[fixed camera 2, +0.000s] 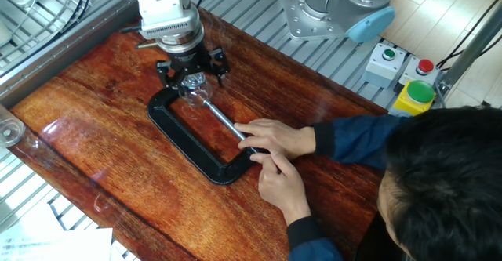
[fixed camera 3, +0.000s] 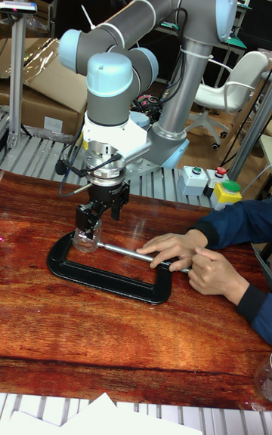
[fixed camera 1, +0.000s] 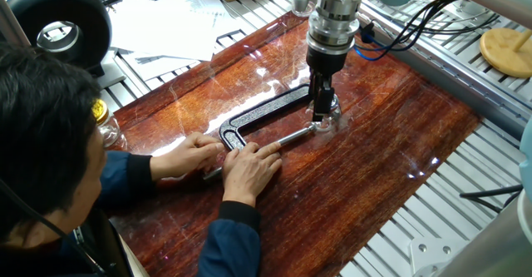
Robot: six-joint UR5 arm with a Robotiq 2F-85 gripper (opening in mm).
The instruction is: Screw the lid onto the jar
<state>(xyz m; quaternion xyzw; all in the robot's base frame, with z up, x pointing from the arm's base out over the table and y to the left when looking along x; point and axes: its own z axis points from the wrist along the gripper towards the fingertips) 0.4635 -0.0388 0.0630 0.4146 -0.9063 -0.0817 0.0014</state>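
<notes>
The small clear jar (fixed camera 1: 327, 121) (fixed camera 2: 199, 96) (fixed camera 3: 85, 241) stands on the wooden board, pinched in the jaws of a black C-clamp (fixed camera 1: 259, 116) (fixed camera 2: 190, 146) (fixed camera 3: 106, 277). My gripper (fixed camera 1: 320, 106) (fixed camera 2: 190, 79) (fixed camera 3: 88, 225) points straight down onto the jar's mouth. Its fingers are open around the small silvery lid (fixed camera 2: 190, 82), which sits on top of the jar. From the side views the fingers mostly hide the lid.
A person's two hands (fixed camera 1: 224, 159) (fixed camera 2: 274, 155) (fixed camera 3: 185, 254) hold the clamp's screw handle. A glass jar with a yellow lid (fixed camera 1: 104, 121) stands at the board's edge. A button box (fixed camera 2: 383, 63) and a green button (fixed camera 2: 417, 93) sit beyond the board. Papers (fixed camera 1: 170, 23) lie nearby.
</notes>
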